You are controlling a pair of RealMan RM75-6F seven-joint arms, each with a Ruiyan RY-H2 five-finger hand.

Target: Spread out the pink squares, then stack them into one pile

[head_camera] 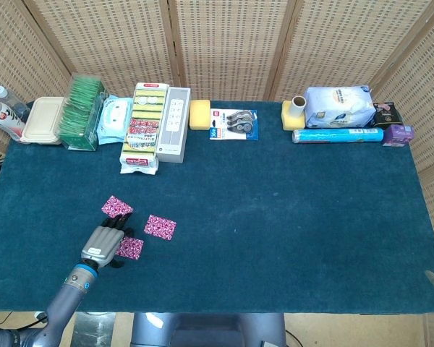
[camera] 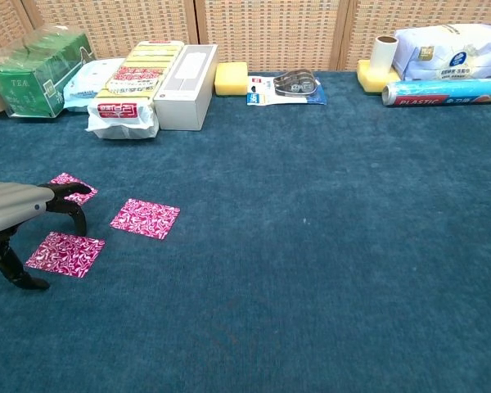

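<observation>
three pink squares (camera: 145,218) lie spread apart at lower left of the table (head_camera: 289,217) — the left hand (head_camera: 105,244) rests among them, fingers apparently loose, grasping nothing; thin squares could slide when pinched.

1. A woven wicker screen (head_camera: 231,43) of folding panels stands along the bench's far edge, well beyond the robot hand (head_camera: 105,243).
2. The bench (head_camera: 289,217) wears dark teal carpet, evenly lit.
3. Pale floor (head_camera: 347,329) shows below the bench's near edge, right of the robot hand.
</observation>
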